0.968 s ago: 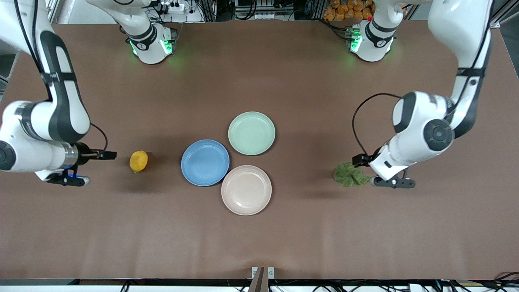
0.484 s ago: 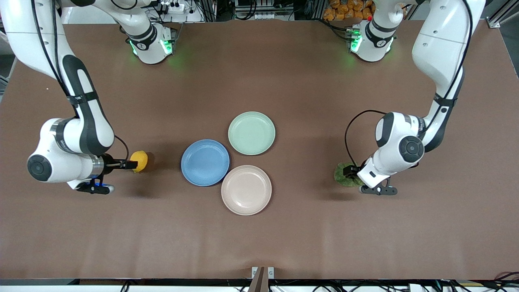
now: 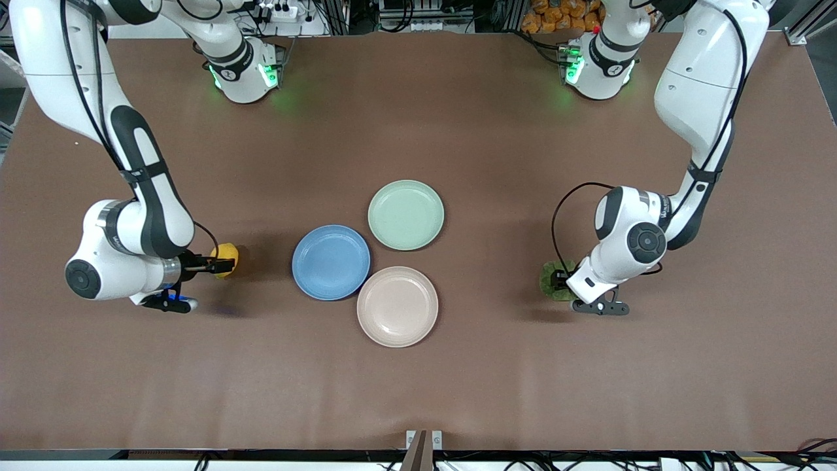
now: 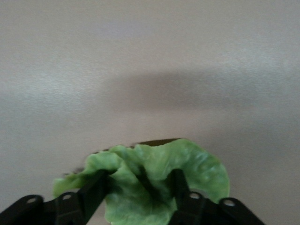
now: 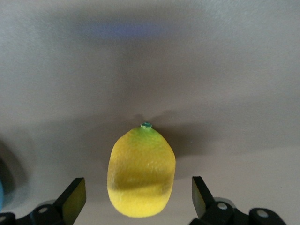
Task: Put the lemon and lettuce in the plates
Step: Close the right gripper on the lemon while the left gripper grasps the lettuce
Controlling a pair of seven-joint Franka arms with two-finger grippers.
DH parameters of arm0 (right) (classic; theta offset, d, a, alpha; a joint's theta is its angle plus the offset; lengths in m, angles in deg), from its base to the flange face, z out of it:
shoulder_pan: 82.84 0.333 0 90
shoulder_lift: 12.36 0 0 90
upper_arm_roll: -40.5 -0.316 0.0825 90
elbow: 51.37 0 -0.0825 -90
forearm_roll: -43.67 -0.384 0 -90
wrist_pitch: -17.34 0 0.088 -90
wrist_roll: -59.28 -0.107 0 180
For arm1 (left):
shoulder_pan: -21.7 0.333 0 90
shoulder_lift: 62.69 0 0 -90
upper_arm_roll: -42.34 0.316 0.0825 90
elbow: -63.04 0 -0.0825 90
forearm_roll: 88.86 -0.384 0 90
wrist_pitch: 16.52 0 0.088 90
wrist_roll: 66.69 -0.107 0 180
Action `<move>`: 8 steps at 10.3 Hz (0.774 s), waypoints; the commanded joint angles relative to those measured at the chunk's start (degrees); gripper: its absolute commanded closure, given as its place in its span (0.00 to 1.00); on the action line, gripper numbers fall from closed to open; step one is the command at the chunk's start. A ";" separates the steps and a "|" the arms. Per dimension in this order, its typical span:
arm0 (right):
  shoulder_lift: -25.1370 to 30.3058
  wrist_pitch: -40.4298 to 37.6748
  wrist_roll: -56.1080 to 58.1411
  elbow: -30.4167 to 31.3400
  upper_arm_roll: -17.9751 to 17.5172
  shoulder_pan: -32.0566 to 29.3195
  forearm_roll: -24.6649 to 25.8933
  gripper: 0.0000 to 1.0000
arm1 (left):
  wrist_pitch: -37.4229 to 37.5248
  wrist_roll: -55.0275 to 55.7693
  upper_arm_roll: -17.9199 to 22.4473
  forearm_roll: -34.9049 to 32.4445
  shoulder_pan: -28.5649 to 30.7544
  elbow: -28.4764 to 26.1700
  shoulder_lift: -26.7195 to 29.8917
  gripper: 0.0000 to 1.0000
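Note:
The lemon [image 3: 227, 256] lies on the table toward the right arm's end. My right gripper [image 3: 224, 265] is low at it, open, with a finger on each side of the lemon [image 5: 141, 176] and a gap to each. The lettuce [image 3: 549, 280] lies toward the left arm's end. My left gripper [image 3: 558, 280] is down on it, its fingers [image 4: 96, 190] pressed into the leaf [image 4: 199, 166], which is bunched into a fold between them. The blue plate [image 3: 331, 262] and the beige plate [image 3: 397, 306] sit side by side mid-table, both bare.
A pale mint-green plate [image 3: 406, 214] sits farther from the front camera, close to the other two plates. The brown table [image 3: 418, 392] stretches wide around them. The arm bases stand along the table's back edge.
Both arms have swung in toward the middle of the table. The right gripper reached the lemon and now straddles it. The left gripper moved onto the lettuce and covers much of it.

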 commanded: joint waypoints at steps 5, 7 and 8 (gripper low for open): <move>-0.80 0.58 0.81 0.54 -0.11 -0.16 -3.59 0.67 | 3.06 6.62 -0.51 -1.88 -3.95 0.46 3.83 1.00; 0.77 -1.26 0.64 -0.16 -0.29 0.02 -3.59 1.00 | 7.63 11.71 -0.69 -1.80 -9.48 5.53 6.21 1.00; 1.48 -4.66 -0.58 -3.30 -1.42 0.20 -3.68 1.00 | 9.83 14.00 -0.77 -1.19 -12.03 9.22 6.40 1.00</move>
